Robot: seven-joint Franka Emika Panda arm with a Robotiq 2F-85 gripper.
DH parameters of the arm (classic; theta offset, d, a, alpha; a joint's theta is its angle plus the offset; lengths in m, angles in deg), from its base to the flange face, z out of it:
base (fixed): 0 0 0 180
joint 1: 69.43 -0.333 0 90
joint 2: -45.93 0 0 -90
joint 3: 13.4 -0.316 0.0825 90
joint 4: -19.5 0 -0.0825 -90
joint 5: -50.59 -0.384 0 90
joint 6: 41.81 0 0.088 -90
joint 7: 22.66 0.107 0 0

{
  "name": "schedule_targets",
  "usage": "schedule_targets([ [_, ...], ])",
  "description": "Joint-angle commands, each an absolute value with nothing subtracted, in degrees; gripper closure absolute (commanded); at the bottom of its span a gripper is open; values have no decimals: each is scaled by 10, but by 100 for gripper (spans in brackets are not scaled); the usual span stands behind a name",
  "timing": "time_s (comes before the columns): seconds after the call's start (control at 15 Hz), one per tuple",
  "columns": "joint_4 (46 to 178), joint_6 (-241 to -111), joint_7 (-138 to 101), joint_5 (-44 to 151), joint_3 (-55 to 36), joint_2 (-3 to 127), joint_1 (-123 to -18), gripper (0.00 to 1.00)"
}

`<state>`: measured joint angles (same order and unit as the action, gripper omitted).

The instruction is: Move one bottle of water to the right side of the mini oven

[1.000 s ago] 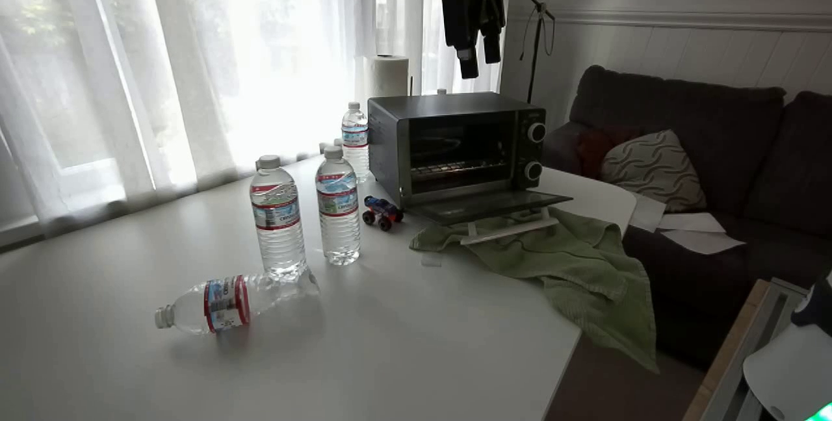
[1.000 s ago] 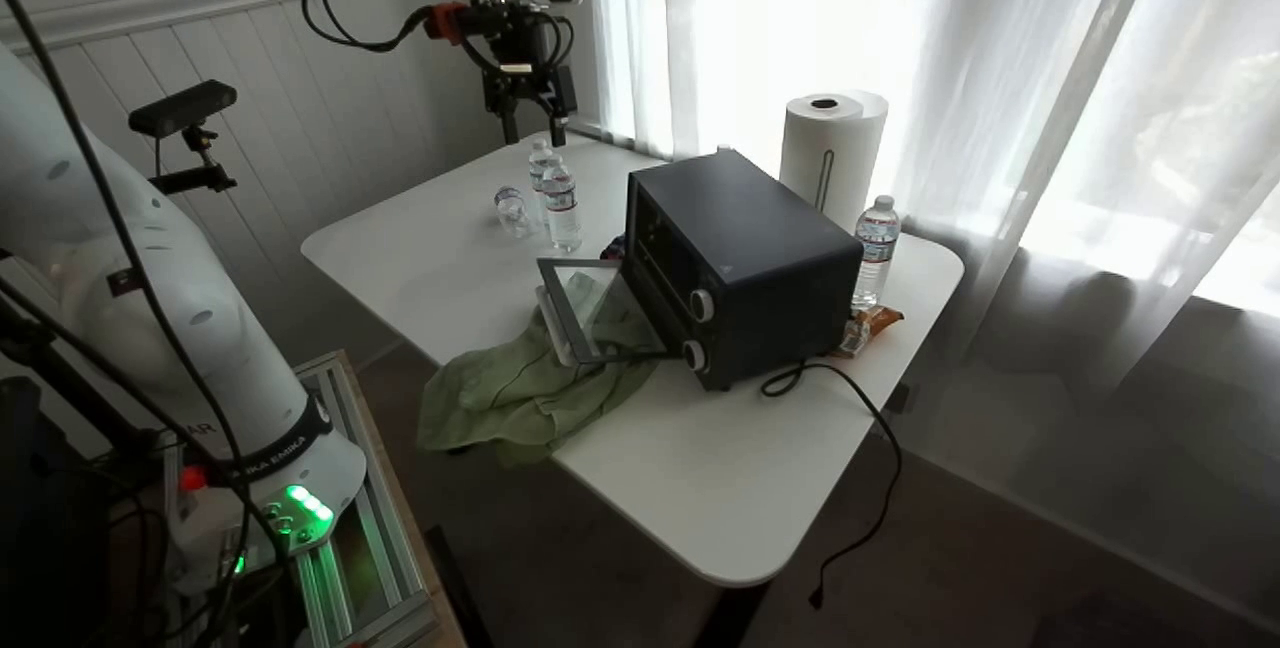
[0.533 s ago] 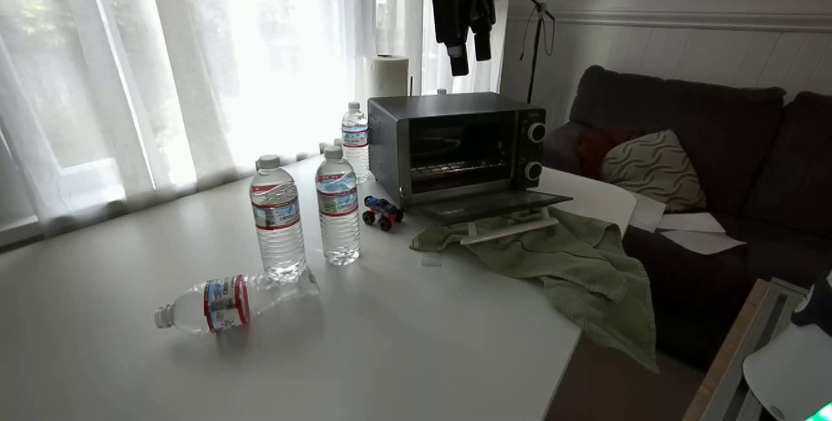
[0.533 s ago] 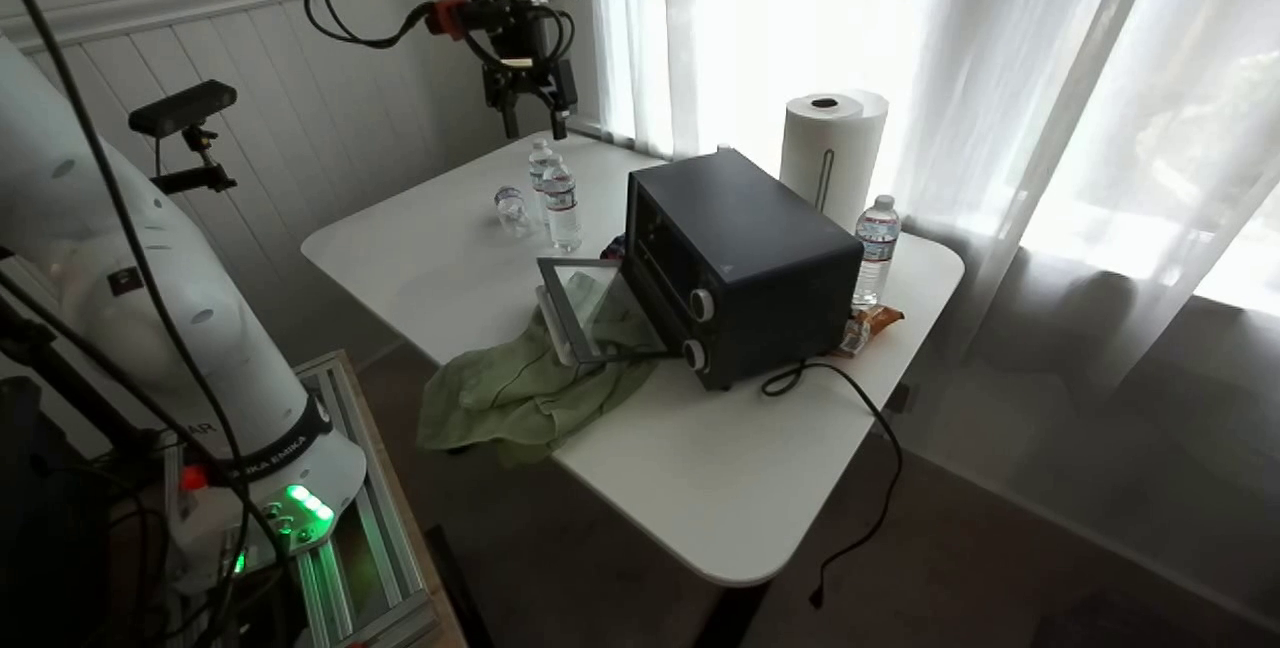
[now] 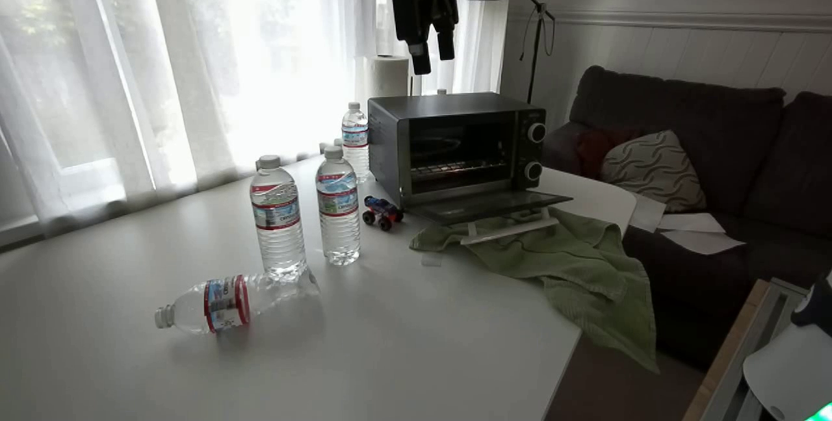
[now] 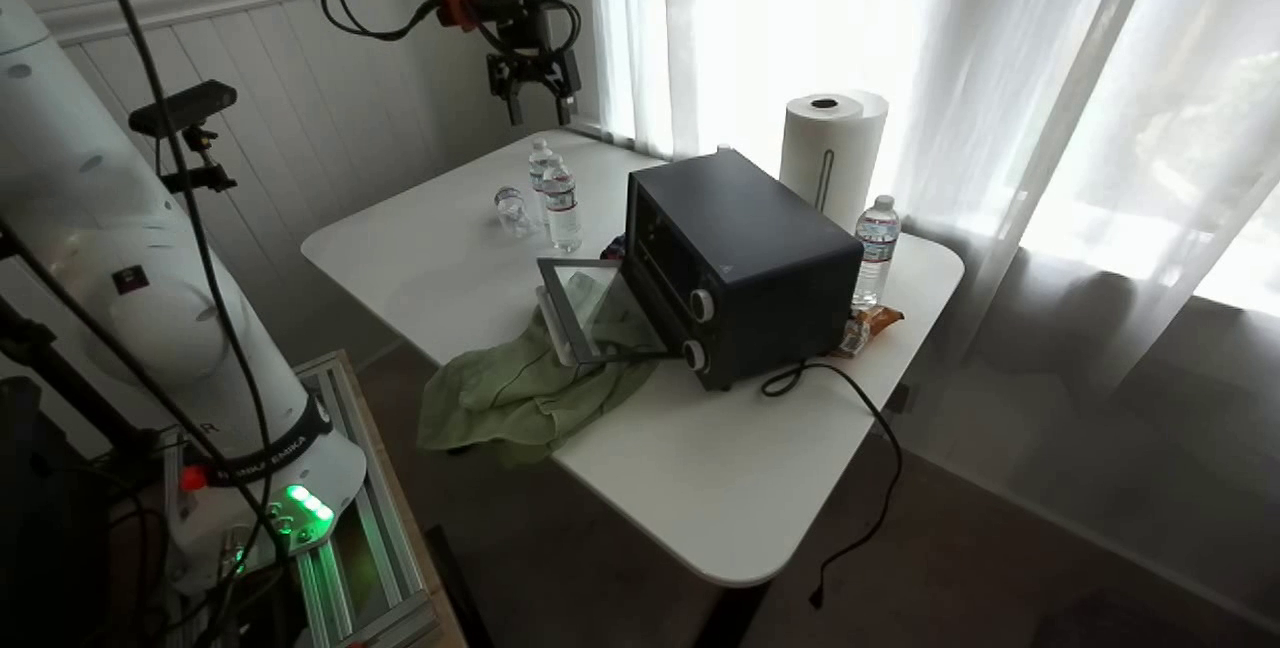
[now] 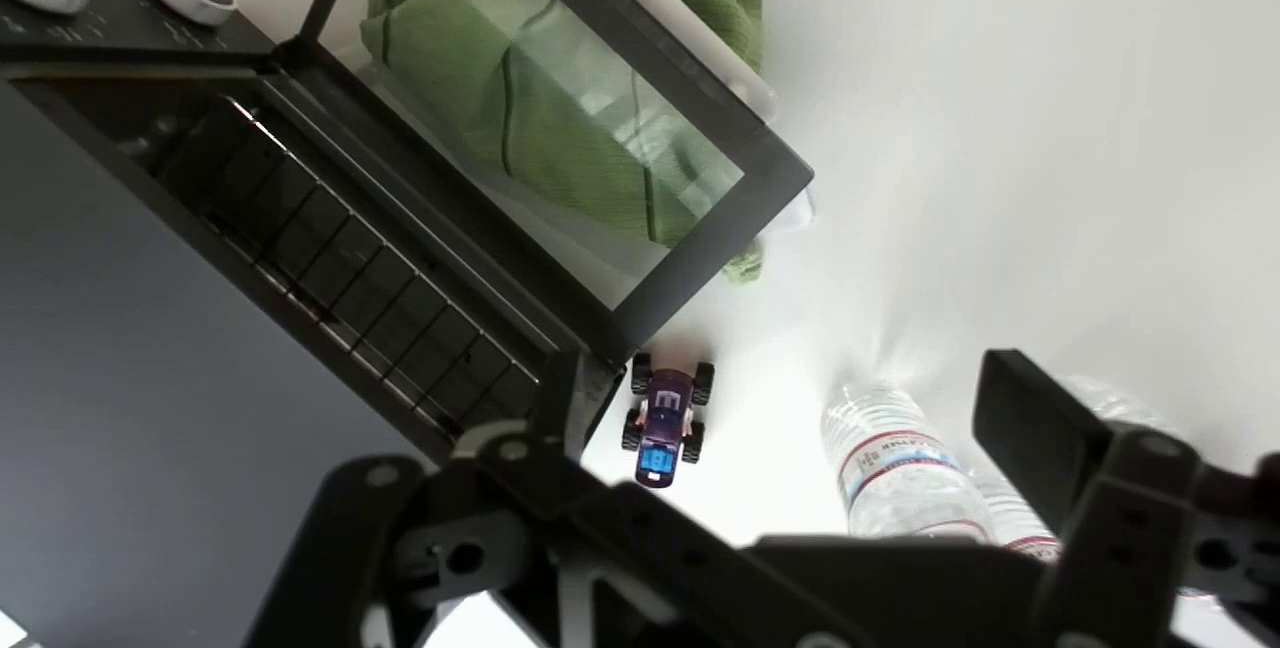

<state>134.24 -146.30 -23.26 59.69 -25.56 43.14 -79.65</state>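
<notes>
Several clear bottles look alike. The bottle of water (image 5: 337,203), with a white cap and bluish-white label with red lines, seems to be the upright one nearer the oven. It also shows in an exterior view (image 6: 562,208) and the wrist view (image 7: 893,463), partly hidden by the gripper. The dark grey mini oven (image 5: 455,106) has its glass door down; it also shows in an exterior view (image 6: 745,218) and the wrist view (image 7: 150,328). My gripper (image 5: 434,62) hangs above in both exterior views (image 6: 540,116). In the wrist view (image 7: 785,403) its fingers stand wide apart with nothing between them.
A similar upright bottle (image 5: 278,219) and a lying bottle (image 5: 224,304) are close by. Other bottles (image 5: 355,138) stand beside the oven and behind it (image 6: 877,248). A toy truck (image 5: 382,213), green towel (image 5: 585,265), paper roll (image 6: 830,148), packet (image 6: 868,330) and cord (image 6: 890,448) are near the oven.
My gripper has moved left in one exterior view, still open. The bottles and the oven have not moved.
</notes>
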Motion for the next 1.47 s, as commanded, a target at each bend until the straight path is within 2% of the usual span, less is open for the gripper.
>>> schedule_targets([
  [0.0,1308,-1470,-231,590,-265,470,-813,0],
  [0.87,1348,-1695,-165,593,-268,546,-839,0],
  [1.4,1342,-1748,-181,591,-262,578,-840,0],
])
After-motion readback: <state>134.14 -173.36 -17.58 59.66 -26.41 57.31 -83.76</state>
